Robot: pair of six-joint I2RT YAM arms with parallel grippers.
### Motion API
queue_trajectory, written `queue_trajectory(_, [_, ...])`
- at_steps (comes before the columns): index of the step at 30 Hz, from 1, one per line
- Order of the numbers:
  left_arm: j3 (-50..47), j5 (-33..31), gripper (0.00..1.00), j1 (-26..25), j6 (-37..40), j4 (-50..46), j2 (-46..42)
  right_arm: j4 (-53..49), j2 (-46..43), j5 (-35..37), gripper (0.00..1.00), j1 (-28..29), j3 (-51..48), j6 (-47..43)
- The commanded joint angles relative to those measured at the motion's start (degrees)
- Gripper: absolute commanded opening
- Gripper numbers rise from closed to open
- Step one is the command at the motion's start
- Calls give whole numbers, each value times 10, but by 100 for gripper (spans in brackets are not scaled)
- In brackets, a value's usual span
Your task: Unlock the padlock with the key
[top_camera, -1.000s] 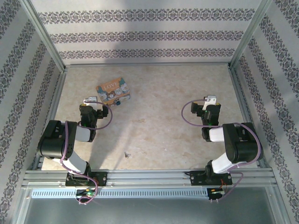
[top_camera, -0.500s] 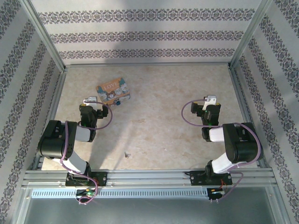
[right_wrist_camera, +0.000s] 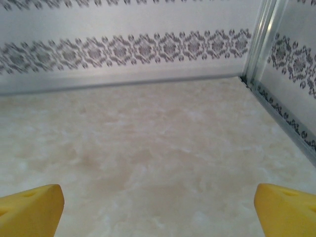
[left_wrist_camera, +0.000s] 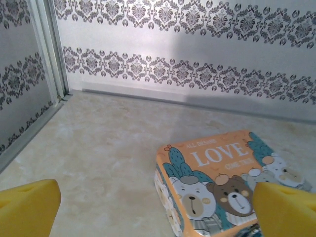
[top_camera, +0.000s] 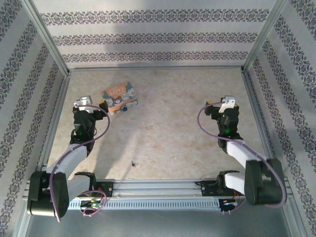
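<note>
Workspace from above, with both wrist views. The box [top_camera: 119, 97], an orange-tan tin lettered "LOVE" with cartoon bears, lies flat in the rear-left quarter of the worktop [top_camera: 168, 133], near the left edge and apart from the rear wall. A tiny blue and silvery piece, the padlock, hangs at the box's near side. It is too small to tell whether the key sits in it. A dark speck [top_camera: 133, 163] near the front edge cannot be identified.

The left gripper [top_camera: 93, 102] stands just beside the box's near-left corner. In its wrist view the yellow fingertips [left_wrist_camera: 29, 207] are spread wide with nothing between them, and the box lies ahead, offset to the right. The right gripper [top_camera: 219, 105] hovers near the right edge, well apart from the padlock. Its fingertips [right_wrist_camera: 284, 207] are likewise spread wide over bare worktop.

Judged stage: approach, with neither padlock nor key yet grasped.

Likely failure modes:
- The padlock is far smaller than the fingers and hangs hard against the box, so closing fingers may seize the box or push the padlock aside.
- The box appears unrestrained, so a sideways nudge could slide it toward the left edge.
- With the right gripper so far off, nothing braces the box, and pressure from the key would shift it rather than turn the lock.
</note>
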Motion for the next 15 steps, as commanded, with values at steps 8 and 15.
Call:
queue_trajectory(8, [71,89,99,4,-180,-324,-155,-381,-181,-69,98,81,102,124])
queue_trajectory(15, [67,238,99,3,-230,-419,-157,-499,-202,-59,98,181,155,172])
